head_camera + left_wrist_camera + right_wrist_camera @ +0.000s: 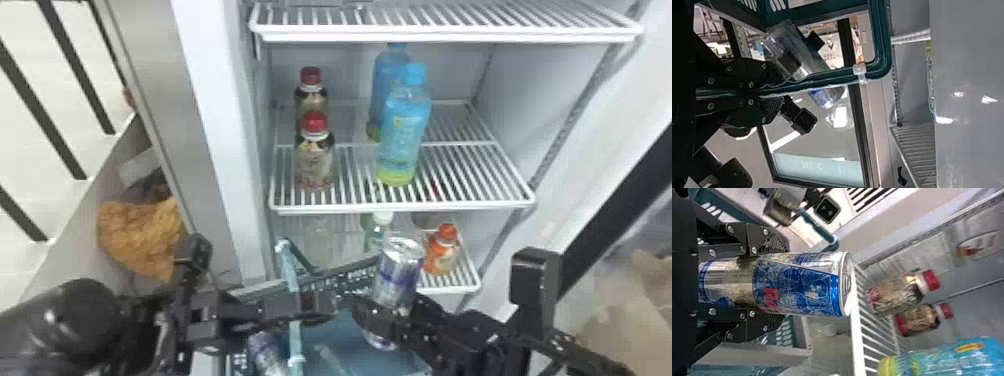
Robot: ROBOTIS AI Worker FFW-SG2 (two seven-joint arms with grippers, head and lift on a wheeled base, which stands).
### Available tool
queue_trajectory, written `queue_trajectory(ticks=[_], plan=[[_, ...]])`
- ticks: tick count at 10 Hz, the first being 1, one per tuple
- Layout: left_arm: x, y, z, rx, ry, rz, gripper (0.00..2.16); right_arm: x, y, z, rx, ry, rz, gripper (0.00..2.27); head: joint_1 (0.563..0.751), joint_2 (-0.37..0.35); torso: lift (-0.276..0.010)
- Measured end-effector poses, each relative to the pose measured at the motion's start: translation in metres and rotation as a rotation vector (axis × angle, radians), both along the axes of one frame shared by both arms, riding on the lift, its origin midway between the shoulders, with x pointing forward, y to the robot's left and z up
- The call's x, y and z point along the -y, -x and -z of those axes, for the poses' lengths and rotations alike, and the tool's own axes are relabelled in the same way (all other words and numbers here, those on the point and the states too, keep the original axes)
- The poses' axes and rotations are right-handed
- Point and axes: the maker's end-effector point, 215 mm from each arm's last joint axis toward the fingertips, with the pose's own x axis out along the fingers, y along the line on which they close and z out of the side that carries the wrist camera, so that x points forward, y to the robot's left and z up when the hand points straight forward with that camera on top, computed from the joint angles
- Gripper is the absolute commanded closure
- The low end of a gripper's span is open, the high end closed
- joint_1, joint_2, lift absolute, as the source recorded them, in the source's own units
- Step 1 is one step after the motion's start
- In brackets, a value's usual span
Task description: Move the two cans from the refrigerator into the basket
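My left gripper [320,306] is shut on the light blue handle [296,330] of the basket [350,345]; in the left wrist view, the gripper [770,92] pinches the teal handle bar [828,75]. One can [267,352] lies inside the basket at the left. The other can [397,275] stands nearly upright, slightly tilted, above the basket in my right gripper [395,312]. Seen from the right wrist, that gripper [774,284] has its fingers on both sides of the silver and blue can [797,286], whose top end sticks out past them.
Red-capped bottles [315,160] and blue bottles [405,130] stand on the middle fridge shelf [475,165]. An orange bottle [441,252] and a white-capped bottle [378,232] are on the lower shelf. The fridge's left wall edge [215,125] rises beside the left arm.
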Motion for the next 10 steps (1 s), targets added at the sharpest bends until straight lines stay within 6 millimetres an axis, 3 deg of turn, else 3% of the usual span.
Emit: queue_trajectory(ticks=[2, 3, 5, 7, 8, 10], plan=[[0.001, 0.000, -0.001, 0.001, 0.003, 0.001, 1.19, 0.004, 0.005, 0.020, -0.053, 0.036, -0.009, 0.40, 0.695, -0.056, -0.025], [0.000, 0.000, 0.000, 0.000, 0.003, -0.001, 1.19, 0.006, 0.005, 0.026, -0.066, 0.045, -0.017, 0.10, 0.695, -0.056, -0.025], [-0.001, 0.000, 0.000, -0.002, 0.003, -0.004, 1.19, 0.002, 0.000, 0.023, -0.050, 0.011, -0.022, 0.13, 0.695, -0.052, -0.025], [-0.004, 0.000, 0.003, -0.007, -0.001, -0.013, 1.19, 0.000, -0.011, 0.006, 0.014, -0.050, -0.018, 0.13, 0.695, -0.041, -0.025], [-0.007, 0.001, 0.007, -0.014, -0.005, -0.023, 1.19, 0.006, -0.018, -0.007, 0.075, -0.074, -0.001, 0.13, 0.695, -0.043, -0.025], [-0.013, 0.002, 0.012, -0.030, -0.005, -0.047, 1.19, 0.038, -0.026, -0.022, 0.187, -0.070, 0.071, 0.13, 0.695, -0.071, -0.025]])
